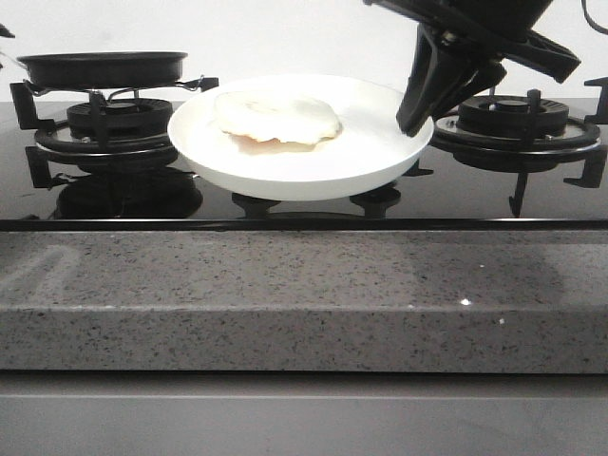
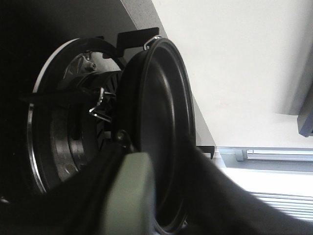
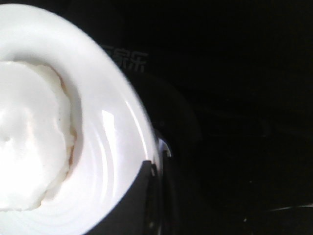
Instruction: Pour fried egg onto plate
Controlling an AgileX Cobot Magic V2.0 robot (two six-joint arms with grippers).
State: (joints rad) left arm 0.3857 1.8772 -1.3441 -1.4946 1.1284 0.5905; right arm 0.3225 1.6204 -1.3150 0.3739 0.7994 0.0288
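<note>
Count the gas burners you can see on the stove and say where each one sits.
2. The left burner sits under the black frying pan, beside the plate. The right burner sits behind the right gripper's fingers. The plate may hide another between them.

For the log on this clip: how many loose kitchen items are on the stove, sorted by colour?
White: 2, the round glossy white plate and the flat off-white fried egg lying on it.
Black: 1, the round black frying pan above the left burner, being let go by the left pincer.
Total: 3. The right pincer grips the plate's rim.
</note>
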